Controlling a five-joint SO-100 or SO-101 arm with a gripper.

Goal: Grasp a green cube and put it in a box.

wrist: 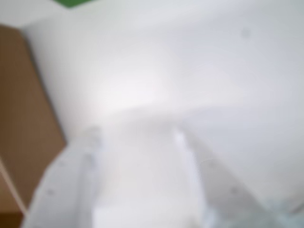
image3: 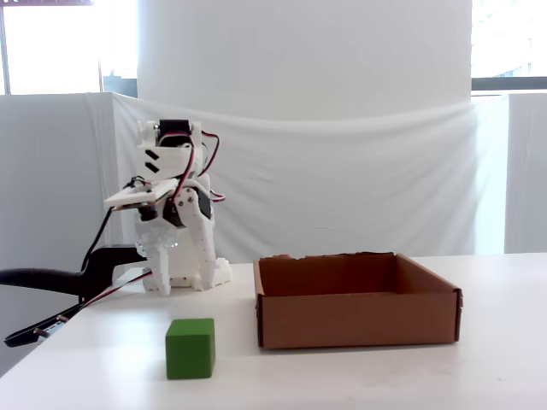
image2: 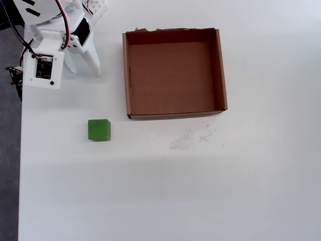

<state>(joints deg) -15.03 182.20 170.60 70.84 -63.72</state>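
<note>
The broad white bench [image2: 210,191] carried everything, with a white cloth backdrop [image3: 342,171] hung behind it in the fixed view. Faint scratch marks [image2: 193,136] showed on the bench surface just below the box's lower wall in the overhead view.

The shallow, roughly square brown cardboard box [image2: 174,116] sat open and empty near the middle of the bench, its ragged torn edge along the top wall in the overhead view. A slice of brown cardboard [wrist: 23,118] filled the left edge of the blurred wrist view.

The white five-joint arm [image2: 50,45] was folded up at the top-left corner of the overhead view, well apart from the box, with red and black wires looped over it. Nothing stood between the arm and the cube.

The end effector [image2: 83,68] pointed down toward the bench close to the arm's base, its white fingers apart from the cube and the box; it held nothing, but how far open it stood could not be told, the wrist view being too blurred.

The small solid bright-green cube [image2: 99,129] rested flat on the bench, left of the box's lower-left corner in the overhead view, near it but not touching.
</note>
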